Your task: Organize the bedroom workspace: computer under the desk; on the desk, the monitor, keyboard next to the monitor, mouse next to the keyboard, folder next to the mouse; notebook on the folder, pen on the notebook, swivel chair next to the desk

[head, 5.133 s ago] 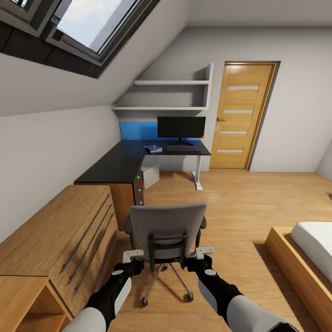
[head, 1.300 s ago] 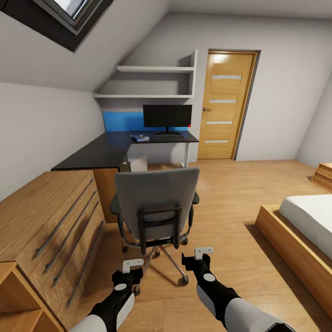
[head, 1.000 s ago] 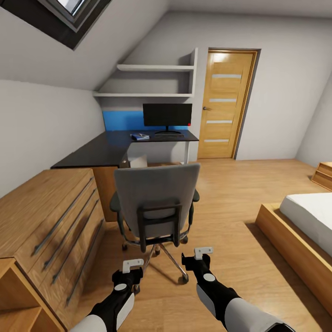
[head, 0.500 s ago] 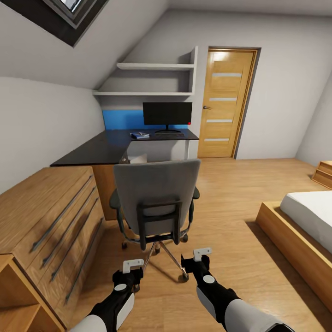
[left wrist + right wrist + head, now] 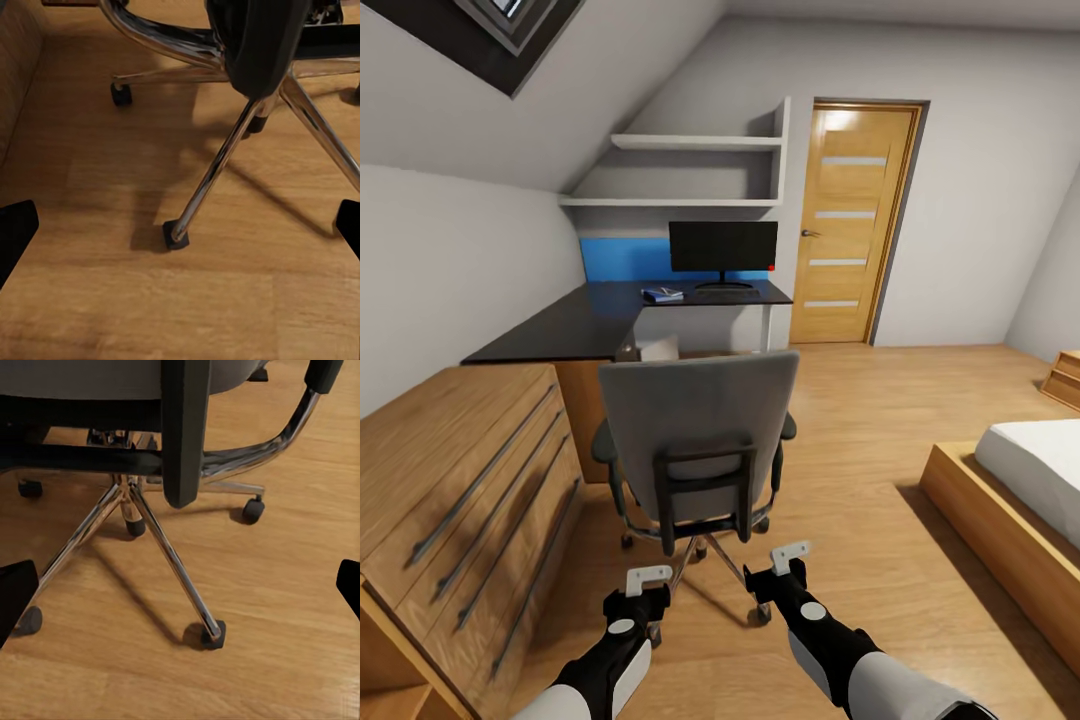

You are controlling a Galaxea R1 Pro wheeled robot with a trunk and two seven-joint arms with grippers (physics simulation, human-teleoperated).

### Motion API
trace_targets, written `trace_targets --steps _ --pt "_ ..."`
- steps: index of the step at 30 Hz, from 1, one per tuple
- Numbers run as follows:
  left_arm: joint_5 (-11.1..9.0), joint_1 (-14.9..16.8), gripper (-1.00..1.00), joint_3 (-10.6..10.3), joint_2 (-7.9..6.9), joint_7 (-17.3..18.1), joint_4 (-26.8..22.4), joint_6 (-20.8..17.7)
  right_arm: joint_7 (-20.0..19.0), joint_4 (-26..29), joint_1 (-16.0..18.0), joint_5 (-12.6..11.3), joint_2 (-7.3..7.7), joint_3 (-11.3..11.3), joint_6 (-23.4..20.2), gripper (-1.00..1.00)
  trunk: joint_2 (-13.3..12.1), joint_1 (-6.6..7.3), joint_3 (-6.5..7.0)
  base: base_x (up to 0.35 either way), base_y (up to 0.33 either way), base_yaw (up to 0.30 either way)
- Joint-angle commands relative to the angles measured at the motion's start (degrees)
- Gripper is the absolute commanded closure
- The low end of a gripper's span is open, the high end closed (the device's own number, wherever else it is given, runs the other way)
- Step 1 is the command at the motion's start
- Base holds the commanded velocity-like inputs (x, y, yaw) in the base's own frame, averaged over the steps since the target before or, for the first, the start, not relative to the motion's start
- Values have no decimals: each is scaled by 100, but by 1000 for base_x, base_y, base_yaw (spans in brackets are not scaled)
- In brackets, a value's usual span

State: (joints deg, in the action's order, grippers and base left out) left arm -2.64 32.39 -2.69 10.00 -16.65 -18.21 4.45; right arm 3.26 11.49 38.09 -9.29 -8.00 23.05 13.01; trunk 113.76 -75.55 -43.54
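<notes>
The grey swivel chair [image 5: 698, 415] stands with its back to me, a little short of the black L-shaped desk [image 5: 575, 325]; its seat is hidden behind the backrest. On the desk's far wing stand the black monitor [image 5: 723, 247], a dark keyboard [image 5: 725, 295] in front of it, and a small blue flat stack [image 5: 663, 294], too small to tell apart. A pale computer case [image 5: 659, 349] shows under the desk. My left gripper [image 5: 648, 577] and right gripper [image 5: 790, 552] are open, low behind the chair and apart from it. Both wrist views look at the chair's chrome legs [image 5: 217, 165] [image 5: 169, 559] and casters.
A long wooden dresser [image 5: 455, 480] runs along the left, close to the chair. A bed on a wooden frame [image 5: 1000, 530] sits at the right. A wooden door [image 5: 848, 225] is beyond the desk, with wall shelves [image 5: 690, 170] above it. Wood floor [image 5: 860, 420] lies between chair and bed.
The whole view has crept forward: chair and dresser loom slightly larger and nearer. Five seconds ago both grippers were up at the chair's backrest; now they hang low, apart from it.
</notes>
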Motion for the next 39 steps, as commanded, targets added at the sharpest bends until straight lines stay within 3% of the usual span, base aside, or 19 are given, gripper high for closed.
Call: trace_targets --steps 1,11,31,39 --pt "-29 4 -100 -29 0 -37 4 21 25 -6 5 -55 1 50 23 -100 44 -22 -24 0 0 0" --pt "-30 4 -100 -36 0 -40 1 15 25 -13 6 101 1 50 26 -100 445 -241 -203 0 0 0" --pt "-26 4 -100 -30 0 -26 10 12 26 -15 5 119 1 44 26 -100 1247 -681 -562 0 0 0" --pt "-11 4 -100 -36 0 23 34 10 28 -15 5 137 1 41 29 -100 1247 -681 -562 0 0 0"
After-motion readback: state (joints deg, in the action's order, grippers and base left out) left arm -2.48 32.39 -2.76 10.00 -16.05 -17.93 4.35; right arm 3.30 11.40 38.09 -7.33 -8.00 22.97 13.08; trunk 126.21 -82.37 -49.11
